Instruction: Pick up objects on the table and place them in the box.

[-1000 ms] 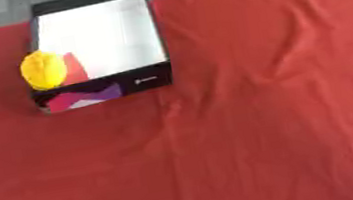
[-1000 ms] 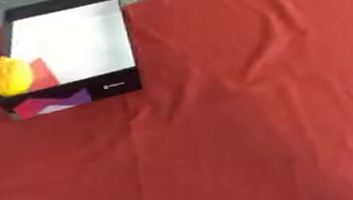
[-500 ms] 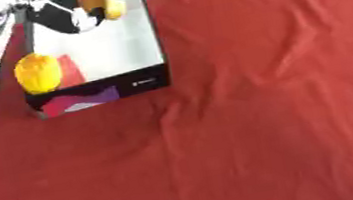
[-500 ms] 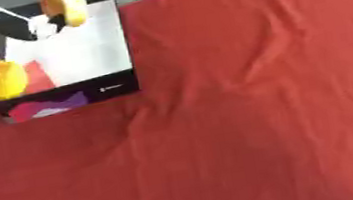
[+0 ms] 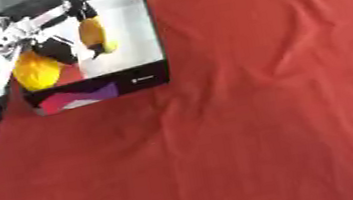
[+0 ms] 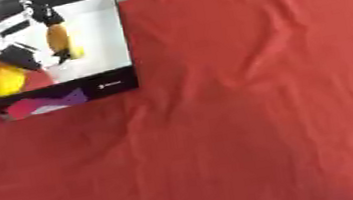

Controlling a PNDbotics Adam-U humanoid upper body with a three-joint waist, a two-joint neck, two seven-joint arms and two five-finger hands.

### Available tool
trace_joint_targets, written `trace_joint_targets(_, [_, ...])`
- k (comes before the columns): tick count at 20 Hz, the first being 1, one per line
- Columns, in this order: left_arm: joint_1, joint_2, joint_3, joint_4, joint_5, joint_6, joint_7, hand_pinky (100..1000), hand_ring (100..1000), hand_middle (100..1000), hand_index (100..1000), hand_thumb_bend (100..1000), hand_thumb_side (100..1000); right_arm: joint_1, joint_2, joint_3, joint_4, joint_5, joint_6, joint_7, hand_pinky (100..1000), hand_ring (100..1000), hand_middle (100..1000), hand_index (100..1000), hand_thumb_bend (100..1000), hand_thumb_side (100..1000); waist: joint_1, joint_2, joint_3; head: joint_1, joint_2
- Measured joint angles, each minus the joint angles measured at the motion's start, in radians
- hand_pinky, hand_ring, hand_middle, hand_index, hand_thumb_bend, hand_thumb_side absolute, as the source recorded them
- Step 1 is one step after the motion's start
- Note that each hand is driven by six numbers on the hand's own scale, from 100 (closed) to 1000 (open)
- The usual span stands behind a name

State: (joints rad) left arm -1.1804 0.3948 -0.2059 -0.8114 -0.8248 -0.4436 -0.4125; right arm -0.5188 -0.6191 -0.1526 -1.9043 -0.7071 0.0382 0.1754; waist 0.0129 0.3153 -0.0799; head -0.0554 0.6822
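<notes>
Oval fruit (image 5: 92,34): light, smooth, slightly soft; left hand (image 5: 45,34) fingers curled round middle, above box (image 5: 152,35). Right hand unseen.

One box (image 5: 137,80) — black outside, white inside. Two yellow things: one elongated yellow object (image 5: 92,33) over the box's white interior and one rounder yellow object (image 5: 35,72) at its left side. One robot hand (image 5: 38,32) in view — the left. One red cloth (image 5: 270,107) covers the table.
</notes>
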Motion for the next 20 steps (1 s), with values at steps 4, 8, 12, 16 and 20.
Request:
trace_joint_targets(4, [0.000, 0.000, 0.017, 0.023, -0.053, -0.025, 0.034, 860, 798, 777, 907, 543, 646, 0.001, 0.002, 0.000, 0.000, 0.004, 0.001, 0.004, 1000, 840, 718, 839, 100, 389, 0.000, 0.000, 0.001, 0.000, 0.001])
trace_joint_targets(8, [0.001, 0.000, 0.032, 0.033, -0.078, -0.013, 0.074, 863, 801, 780, 931, 570, 662, 0.001, 0.002, 0.001, 0.000, 0.007, 0.002, 0.006, 1000, 840, 718, 839, 100, 388, 0.000, 0.000, 0.002, 0.000, 0.002])
trace_joint_targets(12, [0.002, 0.001, 0.038, 0.033, -0.078, 0.011, 0.119, 855, 787, 767, 914, 522, 616, 0.008, 0.002, 0.004, 0.000, 0.007, 0.002, 0.006, 1000, 840, 718, 839, 100, 390, 0.000, 0.000, 0.006, 0.000, 0.002])
trace_joint_targets(16, [0.001, 0.001, 0.063, -0.004, -0.040, 0.037, 0.167, 851, 721, 716, 878, 127, 517, 0.014, 0.002, 0.005, 0.003, 0.007, 0.002, 0.006, 1000, 840, 718, 839, 100, 388, 0.000, 0.000, 0.018, -0.004, 0.006])
trace_joint_targets(20, [-0.003, 0.001, 0.127, -0.097, 0.023, 0.056, 0.231, 850, 707, 710, 869, 100, 528, 0.029, 0.001, 0.005, 0.003, 0.008, 0.001, 0.005, 1000, 840, 718, 839, 100, 387, 0.000, -0.001, 0.030, -0.019, 0.027])
